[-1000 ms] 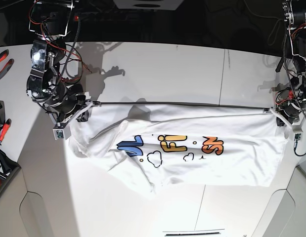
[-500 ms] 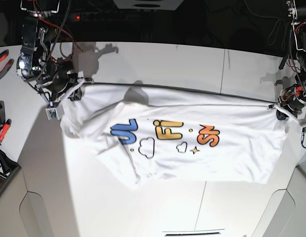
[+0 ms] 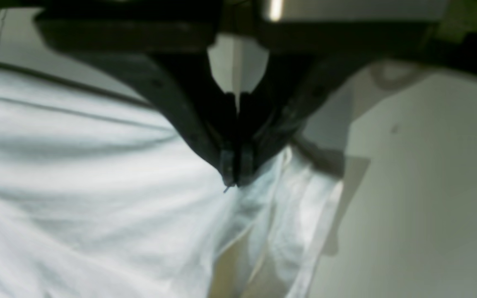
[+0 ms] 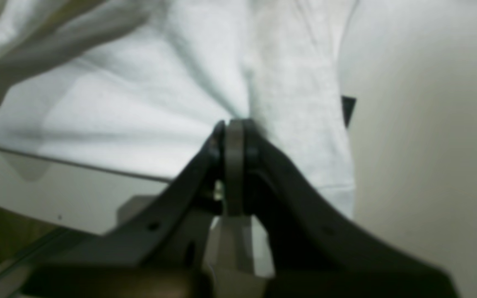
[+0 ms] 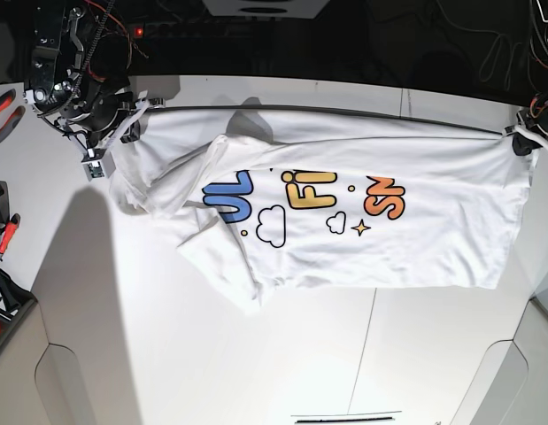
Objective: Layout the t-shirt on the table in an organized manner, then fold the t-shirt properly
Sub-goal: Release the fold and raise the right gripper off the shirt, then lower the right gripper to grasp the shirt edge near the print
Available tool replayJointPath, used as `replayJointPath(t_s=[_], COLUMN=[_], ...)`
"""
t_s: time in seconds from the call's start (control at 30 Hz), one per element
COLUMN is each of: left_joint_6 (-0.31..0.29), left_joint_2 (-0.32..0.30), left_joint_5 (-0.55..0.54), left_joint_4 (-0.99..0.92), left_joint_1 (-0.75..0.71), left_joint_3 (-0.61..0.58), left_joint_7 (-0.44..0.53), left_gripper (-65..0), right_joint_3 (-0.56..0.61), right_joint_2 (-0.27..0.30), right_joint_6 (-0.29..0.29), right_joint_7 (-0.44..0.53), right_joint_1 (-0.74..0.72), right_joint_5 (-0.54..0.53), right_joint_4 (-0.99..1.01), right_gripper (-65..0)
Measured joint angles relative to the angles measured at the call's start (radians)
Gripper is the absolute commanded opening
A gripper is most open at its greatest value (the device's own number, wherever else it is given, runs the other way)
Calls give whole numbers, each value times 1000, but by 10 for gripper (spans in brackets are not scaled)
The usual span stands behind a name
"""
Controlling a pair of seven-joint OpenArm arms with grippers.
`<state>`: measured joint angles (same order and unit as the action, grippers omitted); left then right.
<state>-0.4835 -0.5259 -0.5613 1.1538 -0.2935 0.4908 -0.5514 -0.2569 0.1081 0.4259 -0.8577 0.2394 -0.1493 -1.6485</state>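
Observation:
The white t-shirt point(image 5: 344, 221) hangs stretched between both arms above the white table point(image 5: 256, 354), its top edge taut, its print of blue, yellow and orange letters, clouds and a star facing up. One side is folded over at the lower left. My right gripper point(image 5: 141, 108) is shut on the shirt's corner on the base view's left; the right wrist view shows its closed jaws pinching cloth point(image 4: 230, 128). My left gripper point(image 5: 520, 137) is shut on the opposite corner at the base view's right edge; the left wrist view shows cloth point(image 3: 97, 186) falling from its tips point(image 3: 235, 174).
Red-handled tools point(image 5: 3, 111) lie at the table's left edge, with more clutter point(image 5: 3, 283) lower down. A thin seam line point(image 5: 369, 336) crosses the tabletop. A dark gap runs behind the table's far edge.
Both grippers have carried the stretched shirt toward the far edge of the table, and the shirt has spread flatter, with more of the print showing.

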Motion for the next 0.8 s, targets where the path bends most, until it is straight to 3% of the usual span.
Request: replayJointPath(t_s=[0.3, 0.33, 0.4, 0.47, 0.6, 0.7, 0.8], left_joint_6=[-73, -81, -104, -127, -127, -130, -130], left_joint_2=[30, 28, 24, 25, 27, 27, 27], left_joint_5=[-50, -53, -50, -52, -53, -50, -50], left_joint_4=[131, 153, 190, 226, 284, 292, 292], left_joint_1=[-8, -8, -6, -8, -7, 9, 26], left_joint_3=[26, 27, 27, 27, 26, 27, 27], left_joint_7=[-47, -46, -52, -62, -64, -70, -69], left_gripper=[-650, -649, -527, -436, -423, -423, -423], right_joint_3=[-16, -26, -52, -75, -90, -90, -90], right_joint_2=[0, 0, 0, 2, 3, -21, -48], right_joint_6=[-4, -5, -5, -4, -4, 1, -10], right_joint_7=[-60, -62, -57, -49, -16, 9, 5], right_joint_1=[7, 7, -2, -21, -92, -168, -257], right_joint_5=[-74, -85, -104, -122, -149, -158, -182], right_joint_4=[-98, -142, -233, -313, -360, -268, -87], right_gripper=[-650, -588, -488, -463, -463, -461, -376])
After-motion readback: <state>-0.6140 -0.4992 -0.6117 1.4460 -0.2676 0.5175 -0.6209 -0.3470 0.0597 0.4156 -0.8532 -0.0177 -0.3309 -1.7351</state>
